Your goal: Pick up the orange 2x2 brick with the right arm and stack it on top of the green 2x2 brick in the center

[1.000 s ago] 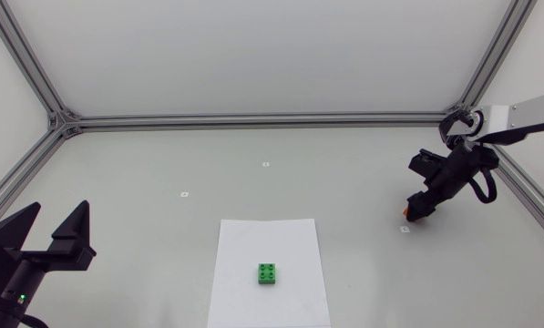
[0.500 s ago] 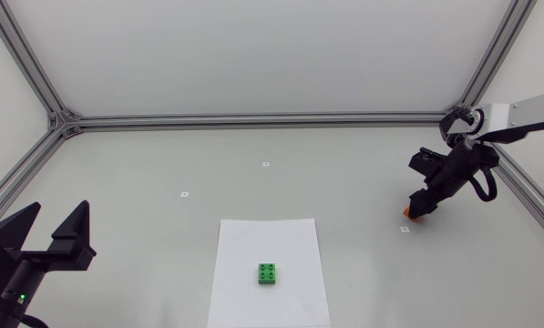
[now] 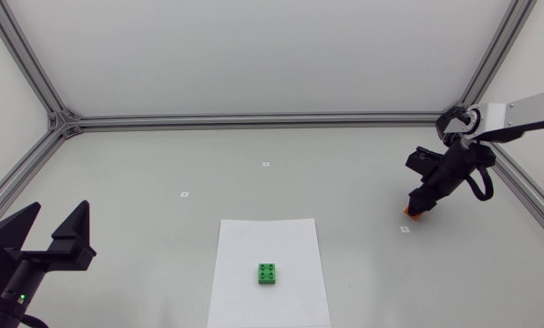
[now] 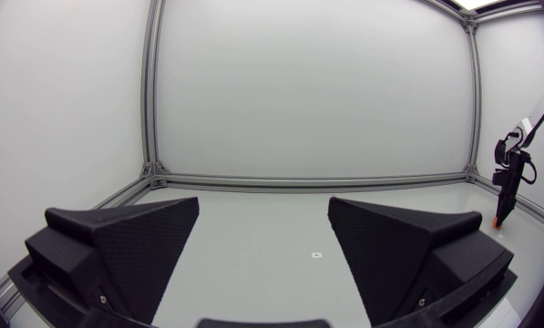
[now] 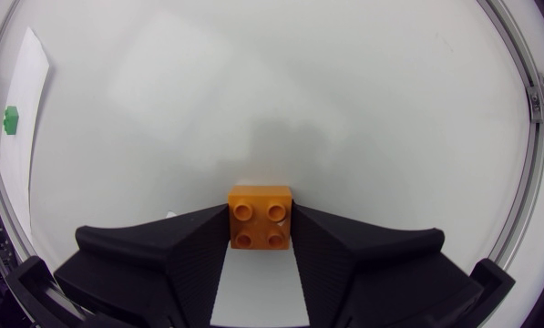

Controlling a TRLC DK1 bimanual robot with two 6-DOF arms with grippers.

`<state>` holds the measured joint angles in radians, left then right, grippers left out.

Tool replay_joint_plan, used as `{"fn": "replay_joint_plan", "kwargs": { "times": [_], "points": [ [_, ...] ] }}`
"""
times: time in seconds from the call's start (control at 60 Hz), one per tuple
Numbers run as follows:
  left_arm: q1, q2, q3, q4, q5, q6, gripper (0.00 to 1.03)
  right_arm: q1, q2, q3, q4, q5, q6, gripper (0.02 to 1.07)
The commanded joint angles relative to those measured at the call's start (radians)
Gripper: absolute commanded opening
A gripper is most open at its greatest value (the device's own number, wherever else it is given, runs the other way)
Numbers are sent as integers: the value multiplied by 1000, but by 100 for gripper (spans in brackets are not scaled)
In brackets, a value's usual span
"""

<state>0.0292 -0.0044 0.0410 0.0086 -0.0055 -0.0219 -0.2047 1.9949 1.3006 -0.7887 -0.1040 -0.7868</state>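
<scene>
A pale grey surface (image 3: 344,200) is seen from above, edged by an aluminium frame (image 3: 253,119). A white paper sheet (image 3: 268,239) lies at the near centre, and on it sits the green 2x2 brick (image 3: 268,273), studs up and untouched.

The right arm (image 3: 527,111) enters from the right side and bends down to the far right of the surface. Its right end effector (image 3: 414,210) is closed around the orange 2x2 brick (image 3: 406,211). In the right wrist view, the two black fingers (image 5: 162,241) press the orange brick's opposite sides, with its four studs facing the camera. Whether the brick rests on the surface or hangs just above it cannot be told. It is well apart from the green brick, which shows small at the far edge of that view on the paper.

A small white marker (image 3: 404,230) lies just beside the orange brick.

The left end effector (image 3: 46,239) sits at the near left corner, its wedge fingers spread wide with nothing between them.
</scene>
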Motion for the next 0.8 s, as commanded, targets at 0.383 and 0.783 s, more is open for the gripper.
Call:
{"fn": "replay_joint_plan", "kwargs": {
  "times": [0.383, 0.783],
  "points": [
    [5, -8, -41, -15, 4, 13, 99, 37, -148, -95, -9, 15, -23, 15],
    [5, -8, -41, -15, 6, 13, 99, 298, -421, -328, 3, 41, -55, 8]
  ]
}}
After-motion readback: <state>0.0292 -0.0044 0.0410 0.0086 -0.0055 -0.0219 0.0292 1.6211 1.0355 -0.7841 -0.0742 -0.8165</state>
